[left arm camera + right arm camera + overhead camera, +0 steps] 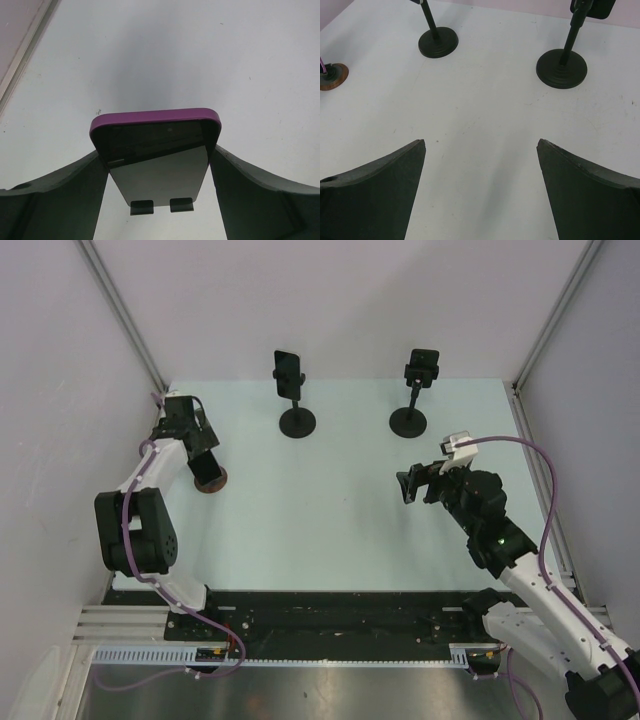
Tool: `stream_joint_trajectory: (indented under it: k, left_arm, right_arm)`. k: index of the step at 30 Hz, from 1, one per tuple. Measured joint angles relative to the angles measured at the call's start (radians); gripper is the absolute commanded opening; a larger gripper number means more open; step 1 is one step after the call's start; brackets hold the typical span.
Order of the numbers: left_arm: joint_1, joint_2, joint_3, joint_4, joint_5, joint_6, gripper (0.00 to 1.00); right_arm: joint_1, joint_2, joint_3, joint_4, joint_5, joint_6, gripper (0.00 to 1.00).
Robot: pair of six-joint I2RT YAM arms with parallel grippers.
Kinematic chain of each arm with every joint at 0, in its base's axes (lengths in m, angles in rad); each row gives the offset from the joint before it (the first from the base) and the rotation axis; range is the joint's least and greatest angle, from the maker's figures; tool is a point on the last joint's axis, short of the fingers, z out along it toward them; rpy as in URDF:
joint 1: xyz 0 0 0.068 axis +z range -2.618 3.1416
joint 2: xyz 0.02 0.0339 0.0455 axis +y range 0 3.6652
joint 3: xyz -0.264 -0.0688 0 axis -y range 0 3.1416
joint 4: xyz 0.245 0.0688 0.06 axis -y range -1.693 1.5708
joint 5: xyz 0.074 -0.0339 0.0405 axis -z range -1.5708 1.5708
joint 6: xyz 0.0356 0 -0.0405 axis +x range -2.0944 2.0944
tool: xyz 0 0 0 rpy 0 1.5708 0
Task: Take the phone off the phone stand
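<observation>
A phone in a purple case (pixel 155 124) stands on a small stand with a brown round base (pixel 213 483) at the far left of the table. Its lower edge rests on the stand's two black hooks (pixel 141 206). My left gripper (pixel 156 155) is around the phone, with one finger pressed against each side edge; it also shows in the top view (pixel 200 447). My right gripper (pixel 408 487) is open and empty over the middle right of the table, and nothing lies between its fingers in the right wrist view (pixel 481 145).
Two black pole stands with round bases stand at the back: one at back centre (pixel 288 372), holding a dark phone, and an empty one at back right (pixel 422 368). Their bases (pixel 438 42) (pixel 561 68) lie ahead of my right gripper. Walls enclose the table on both sides.
</observation>
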Motion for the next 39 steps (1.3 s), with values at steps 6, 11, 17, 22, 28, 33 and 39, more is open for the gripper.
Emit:
stream_joint_trajectory:
  k: [6, 11, 17, 22, 28, 33, 39]
  left_arm:
    - [0.000, 0.000, -0.011, 0.021, 0.010, -0.001, 0.76]
    - [0.000, -0.002, -0.016, 0.030, 0.014, -0.001, 0.65]
    - [0.000, -0.022, -0.034, 0.037, 0.025, -0.001, 0.34]
    - [0.000, -0.068, -0.042, 0.020, 0.065, -0.011, 0.16]
    - [-0.002, -0.141, -0.038, 0.003, 0.113, -0.034, 0.01]
    - [-0.018, -0.164, -0.007, -0.033, 0.152, -0.072, 0.00]
    - [-0.121, -0.174, 0.031, -0.062, 0.225, -0.150, 0.01]
  right_arm:
    - [0.003, -0.008, 0.000, -0.002, 0.000, -0.001, 1.00]
    - [0.008, -0.009, 0.000, -0.002, 0.000, -0.004, 1.00]
    - [0.011, -0.013, 0.000, -0.002, -0.008, -0.009, 1.00]
    - [0.011, -0.014, 0.000, -0.002, -0.027, -0.018, 1.00]
    - [0.013, -0.013, -0.001, 0.009, -0.071, -0.017, 1.00]
    - [0.013, 0.000, -0.002, 0.043, -0.144, -0.013, 1.00]
    - [0.013, 0.078, -0.002, 0.112, -0.266, 0.038, 1.00]
